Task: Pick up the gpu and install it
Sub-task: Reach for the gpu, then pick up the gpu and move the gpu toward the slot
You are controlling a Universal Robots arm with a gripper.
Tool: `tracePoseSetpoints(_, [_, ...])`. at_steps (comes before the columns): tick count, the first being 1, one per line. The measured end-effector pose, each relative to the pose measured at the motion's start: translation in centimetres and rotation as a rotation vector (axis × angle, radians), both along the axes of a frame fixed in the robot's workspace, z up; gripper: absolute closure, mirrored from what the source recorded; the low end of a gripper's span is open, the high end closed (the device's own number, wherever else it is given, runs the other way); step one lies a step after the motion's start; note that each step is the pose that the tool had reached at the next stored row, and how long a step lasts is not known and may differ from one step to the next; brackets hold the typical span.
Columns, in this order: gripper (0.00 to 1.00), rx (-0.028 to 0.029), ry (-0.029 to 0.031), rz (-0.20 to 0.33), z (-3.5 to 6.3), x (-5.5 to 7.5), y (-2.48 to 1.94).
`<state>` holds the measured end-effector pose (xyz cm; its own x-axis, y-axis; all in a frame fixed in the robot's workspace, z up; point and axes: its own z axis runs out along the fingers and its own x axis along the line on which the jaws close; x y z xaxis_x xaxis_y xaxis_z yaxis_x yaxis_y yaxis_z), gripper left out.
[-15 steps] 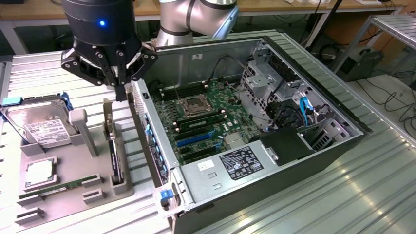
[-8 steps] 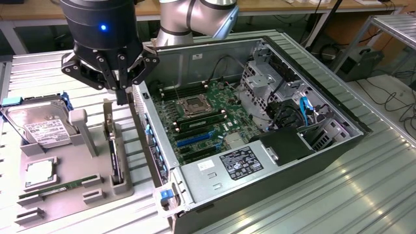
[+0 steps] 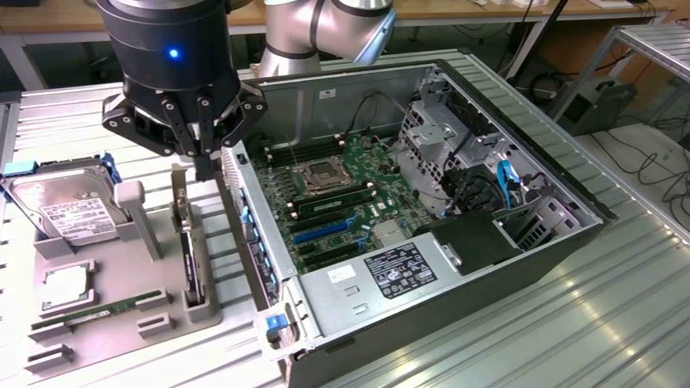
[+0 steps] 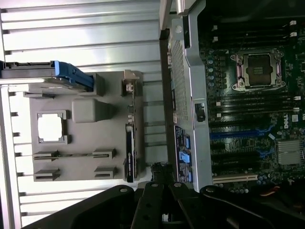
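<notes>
**Item 1, my hand**. Closed, fingers pressed together. In the exterior view it hangs above the narrow strip between the grey holder and the computer case, near the gpu's upper end. I cannot tell whether it touches anything.

**Item 2, gpu**. Slim black card standing on its long edge in a slot of the grey holder, along the holder's side nearest the case. Its pale metal end points towards the hard drive's end of the holder. It is seated in the holder, not in the case.

**Item 3, grey holder**. Moulded tray lying flat on the surface, towards the surface's edge at the exterior view's left.

- hard drive: silver, labelled, blue side rails, propped at a tilt at one end.
- processor chip: square, lying flat in its own recess.
- RAM stick: narrow and green, held between two small blocks.

**Item 4, computer case**. Lying on its side with the panel off, just beside the holder.

- motherboard: green, exposed.
- processor socket: square, metal-framed.
- blue slot: long, below the socket.

**Item 5, surface**. Ribbed grey metal carrying both the holder and the case.
</notes>
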<state>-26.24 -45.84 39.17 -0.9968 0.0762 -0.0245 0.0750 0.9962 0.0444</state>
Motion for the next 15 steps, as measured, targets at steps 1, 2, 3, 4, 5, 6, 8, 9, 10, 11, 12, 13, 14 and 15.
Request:
tracePoseSetpoints(1, [0.89, 0.0000, 0.0000, 0.000, 0.00, 0.00, -0.09])
tracePoseSetpoints(2, [0.89, 0.0000, 0.0000, 0.000, 0.00, 0.00, -0.17])
tracePoseSetpoints(3, [0.89, 0.0000, 0.0000, 0.000, 0.00, 0.00, -0.25])
tracePoseSetpoints(4, [0.89, 0.0000, 0.0000, 0.000, 0.00, 0.00, -0.32])
tracePoseSetpoints(5, [0.89, 0.0000, 0.0001, 0.000, 0.00, 0.00, -0.37])
tracePoseSetpoints(6, [0.89, 0.0000, 0.0000, 0.000, 0.00, -0.01, -0.40])
tracePoseSetpoints(8, [0.89, -0.0001, 0.0000, 0.000, 0.00, 0.00, -0.41])
tracePoseSetpoints(9, [0.89, 0.0000, 0.0000, 0.000, 0.00, 0.00, -0.41])
tracePoseSetpoints(10, [0.89, 0.0000, 0.0000, 0.000, 0.00, 0.00, -0.41])
tracePoseSetpoints(11, [0.89, 0.0000, 0.0000, 0.000, 0.00, 0.00, -0.41])
tracePoseSetpoints(12, [0.89, 0.0000, 0.0000, 0.000, 0.00, 0.00, -0.41])
tracePoseSetpoints(13, [0.89, 0.0000, 0.0000, 0.000, 0.00, 0.00, -0.41])
tracePoseSetpoints(14, [0.89, 0.0000, 0.0000, 0.000, 0.00, 0.00, -0.41])
tracePoseSetpoints(15, [0.89, 0.0000, 0.0000, 0.000, 0.00, 0.00, -0.41])
